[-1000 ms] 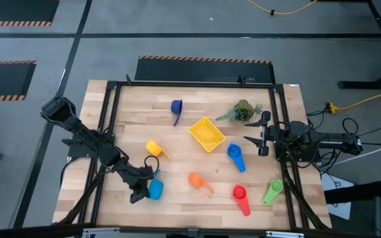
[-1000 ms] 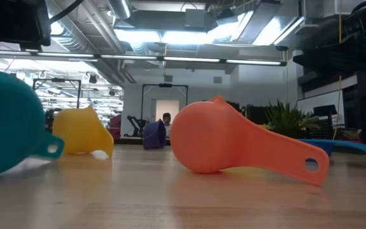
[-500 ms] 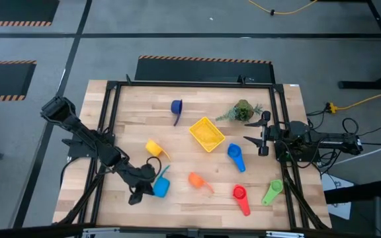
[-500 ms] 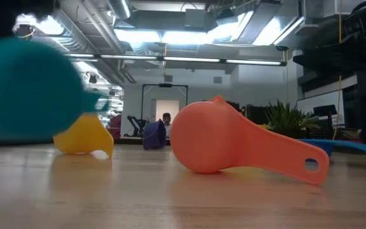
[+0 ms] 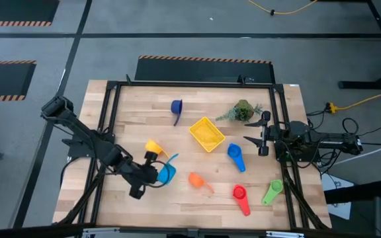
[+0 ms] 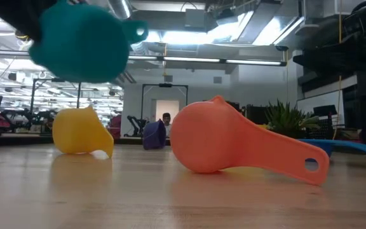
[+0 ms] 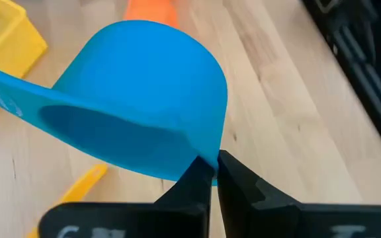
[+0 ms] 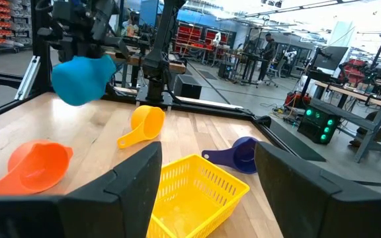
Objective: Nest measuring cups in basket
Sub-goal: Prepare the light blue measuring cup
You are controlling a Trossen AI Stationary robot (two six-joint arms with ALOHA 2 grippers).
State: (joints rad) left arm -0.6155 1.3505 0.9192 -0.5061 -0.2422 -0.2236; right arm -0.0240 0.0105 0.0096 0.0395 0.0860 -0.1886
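Note:
My left gripper [image 5: 153, 173] is shut on the light blue measuring cup [image 5: 167, 173], which it holds above the table's near left part; the low view shows that cup [image 6: 81, 41] well off the wood. On the table lie the yellow cup [image 5: 154, 147], orange cup [image 5: 197, 180], dark blue cup [image 5: 176, 107], blue cup [image 5: 235, 157], red cup [image 5: 240, 197] and green cup [image 5: 272, 192]. The yellow basket [image 5: 207, 133] stands in the middle. My right gripper [image 5: 258, 136] waits open at the right edge. My left gripper pinches the light blue cup's bowl wall at its rim [image 7: 204, 158], on the side away from the handle [image 7: 5, 89], one finger inside the bowl and one outside. The fingers slant down from the table's left. The cup hangs tilted, clear of the table.
A green plant sprig [image 5: 243, 110] lies just beyond and to the right of the basket. A dark metal frame [image 5: 190, 84] runs around the tabletop. Bare wood lies along the near edge and the far left.
My left gripper has risen and gone a little toward the basket while rolling its wrist. The light blue cup, resting on the table a second ago, is now lifted clear and turned, with its handle pointing toward the far right.

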